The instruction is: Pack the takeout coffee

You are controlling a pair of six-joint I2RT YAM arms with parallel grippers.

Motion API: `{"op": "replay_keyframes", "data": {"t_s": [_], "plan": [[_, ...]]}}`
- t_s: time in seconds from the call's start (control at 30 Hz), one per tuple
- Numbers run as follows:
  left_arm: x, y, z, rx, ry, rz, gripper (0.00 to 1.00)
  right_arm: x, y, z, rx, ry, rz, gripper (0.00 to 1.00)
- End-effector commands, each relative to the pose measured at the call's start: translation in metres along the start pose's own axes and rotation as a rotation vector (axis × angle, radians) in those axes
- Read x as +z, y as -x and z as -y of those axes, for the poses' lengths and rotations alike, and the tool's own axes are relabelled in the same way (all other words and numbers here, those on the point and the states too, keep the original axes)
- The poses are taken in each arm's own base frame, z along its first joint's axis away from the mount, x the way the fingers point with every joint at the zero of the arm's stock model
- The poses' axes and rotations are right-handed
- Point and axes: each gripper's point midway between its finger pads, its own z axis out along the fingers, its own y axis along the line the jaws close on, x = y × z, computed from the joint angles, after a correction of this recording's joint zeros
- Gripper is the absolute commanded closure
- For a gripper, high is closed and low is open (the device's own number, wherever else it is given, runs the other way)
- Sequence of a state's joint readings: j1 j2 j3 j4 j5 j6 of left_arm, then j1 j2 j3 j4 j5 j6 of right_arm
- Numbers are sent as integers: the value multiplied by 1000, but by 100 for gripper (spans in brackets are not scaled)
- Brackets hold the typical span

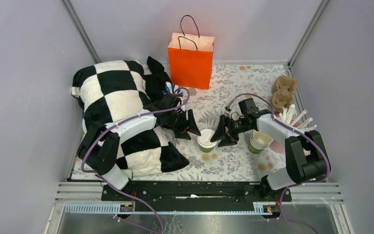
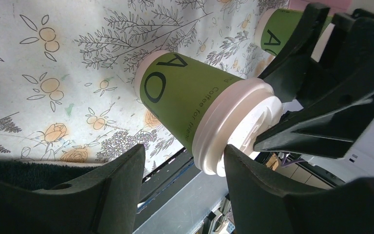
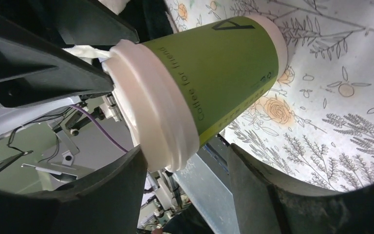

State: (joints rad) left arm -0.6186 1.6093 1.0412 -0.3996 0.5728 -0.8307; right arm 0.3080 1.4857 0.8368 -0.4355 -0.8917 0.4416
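Walls: plain grey panels [image 1: 24, 58] close in the table on three sides.
Table cover: a floral cloth [image 1: 233, 165] with line-drawn sprigs and orange blooms lies over the work surface.
Checked fabric: a bulky black-and-white bundle [image 1: 117, 92] fills the left side of the cloth, and the left arm [image 1: 131, 127] reaches across it.
Right arm: it [image 1: 297, 151] bends in from the right edge toward the middle.
Paper bag: an orange bag [image 1: 191, 61] with black cord handles stands upright and open at the back, well apart from the cups.
Cup carrier: a brown moulded tray [image 1: 283, 91] lies at the back right corner.
Cup stack: nested lidless green cups [image 1: 259, 141] stand right of centre, just in front of the right arm's wrist.
White sticks: a fan of them [image 1: 292, 118] stands near the stack on its far right.
Takeout coffee: the green cup [image 1: 206, 139] stands on its base on the floral cloth at the middle of the table, white lid [image 3: 151, 102] on, "Coffee for friend" printed down its side, between the two grippers.
Left gripper: jaws spread [image 2: 184, 153], one finger on either side of the lid's rim, not clamped on it.
Right gripper: jaws likewise spread [image 3: 185, 153], facing the cup from the opposite side with the lid's edge just at its fingertips; contact cannot be told.
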Motion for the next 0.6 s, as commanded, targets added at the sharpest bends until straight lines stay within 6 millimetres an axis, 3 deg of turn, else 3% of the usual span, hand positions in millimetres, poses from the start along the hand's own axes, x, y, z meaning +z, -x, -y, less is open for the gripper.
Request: {"op": "replay_keyframes", "data": {"t_s": [0.0,0.07,0.23,0.33,0.57], "plan": [[-1,2,-2,24,29,19,37,3,-4,8,-15,-22,2,37],[-1,2,-1,24,27,17,37,-1,1,6,-27,-48,12,38],[-2,3,1,28,25,19,37,-27,10,-28,-88,-56,85,25],[-2,2,0,28,27,20,37,-41,8,-31,-79,-95,124,23],[-2,1,1,30,24,18,37,-45,1,-10,-27,-179,160,54]]}}
